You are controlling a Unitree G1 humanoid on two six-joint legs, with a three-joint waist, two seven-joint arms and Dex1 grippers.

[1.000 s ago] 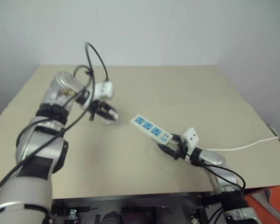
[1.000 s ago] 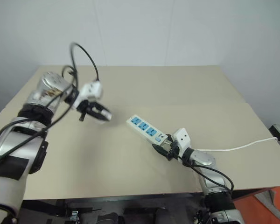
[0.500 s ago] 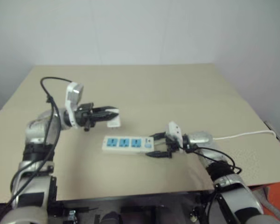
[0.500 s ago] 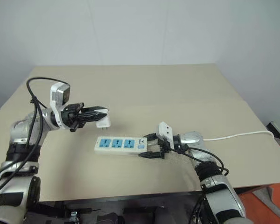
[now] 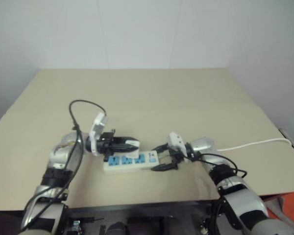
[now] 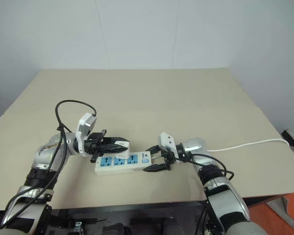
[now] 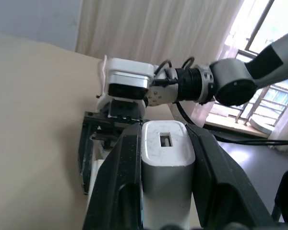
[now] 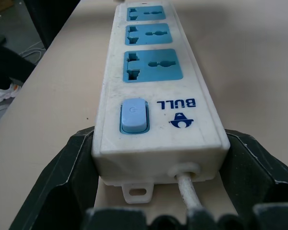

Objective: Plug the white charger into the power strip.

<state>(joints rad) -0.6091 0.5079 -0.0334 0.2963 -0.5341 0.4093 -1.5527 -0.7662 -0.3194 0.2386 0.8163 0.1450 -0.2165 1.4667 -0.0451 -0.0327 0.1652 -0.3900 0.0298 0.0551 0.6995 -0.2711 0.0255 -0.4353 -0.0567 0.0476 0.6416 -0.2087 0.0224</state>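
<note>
From my head cameras, the power strip (image 6: 122, 163) lay on the tan table (image 6: 186, 98), near its front edge, between my two hands. My left gripper (image 6: 121, 145) was clamped on the white charger (image 6: 122, 145), held just above the strip's sockets.

In my left wrist view, my fingers (image 7: 116, 182) pinched the charger's sides.

In my right wrist view, my right gripper (image 8: 158, 158) held the strip's switch end by both sides, its cord (image 8: 188, 191) running between the fingers. "BULL" (image 8: 176, 103) was printed beside the blue switch (image 8: 133, 115).
</note>
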